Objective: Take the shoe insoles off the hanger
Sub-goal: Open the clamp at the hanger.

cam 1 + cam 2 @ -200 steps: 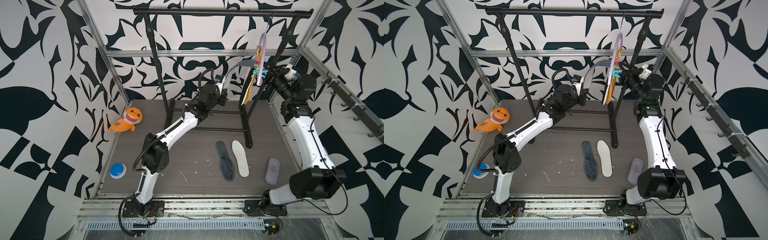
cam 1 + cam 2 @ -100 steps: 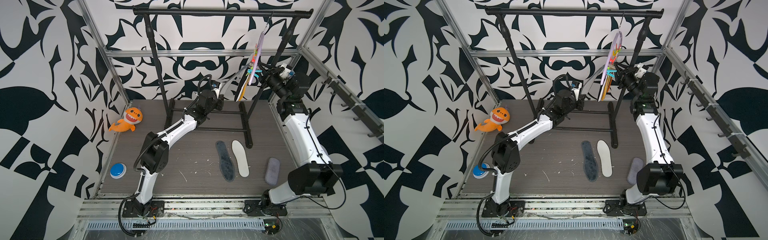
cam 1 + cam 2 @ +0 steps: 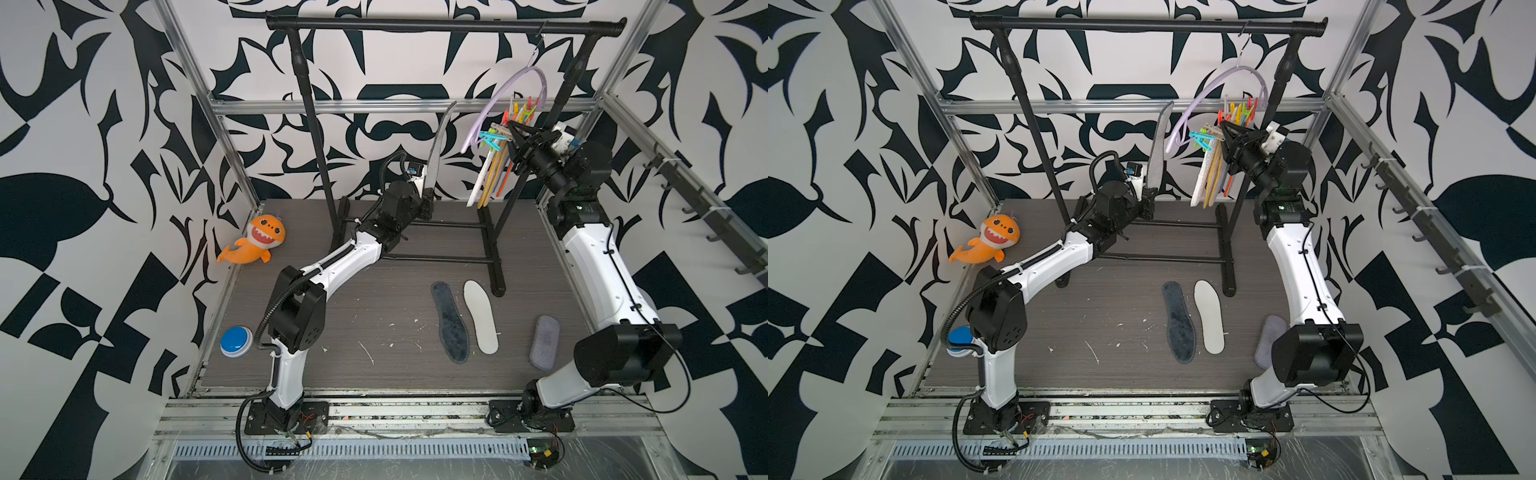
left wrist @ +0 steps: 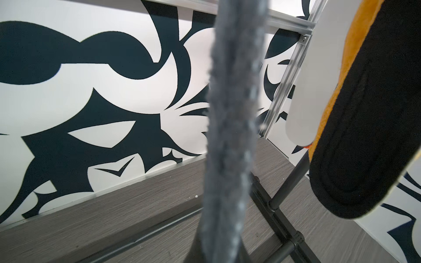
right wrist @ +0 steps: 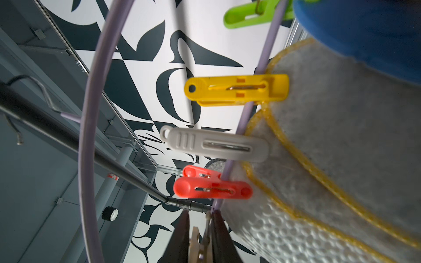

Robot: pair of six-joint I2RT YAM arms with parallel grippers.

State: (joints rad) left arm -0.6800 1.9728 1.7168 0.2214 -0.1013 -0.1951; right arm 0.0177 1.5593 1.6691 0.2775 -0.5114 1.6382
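Note:
The lilac hanger (image 3: 500, 97) (image 3: 1204, 93) hangs from the black rail with several shoe insoles (image 3: 488, 178) (image 3: 1208, 178) pegged under it. My left gripper (image 3: 424, 198) (image 3: 1148, 200) is shut on the lower end of a fuzzy dark grey insole (image 3: 438, 145) (image 4: 232, 113), which stands upright and free of the hanger. My right gripper (image 3: 510, 129) (image 5: 199, 230) is at the row of pegs, shut on a beige peg (image 5: 195, 239). Close to it hang a felt insole with a yellow rim (image 5: 341, 136) and a dimpled white one (image 5: 273, 227). A dark insole (image 3: 450, 322) and a white insole (image 3: 481, 316) lie on the floor.
The black rail (image 3: 444, 25) and its legs and floor bars stand between the arms. An orange plush shark (image 3: 257, 241) sits at the back left, a blue button (image 3: 236, 340) at the front left. A lilac pad (image 3: 544, 340) lies by the right arm's base.
The grey insole came off the hanger and now stands straight up in my left gripper, which drew back to the left. The hanger turned and swung. The right jaws closed further on the peg.

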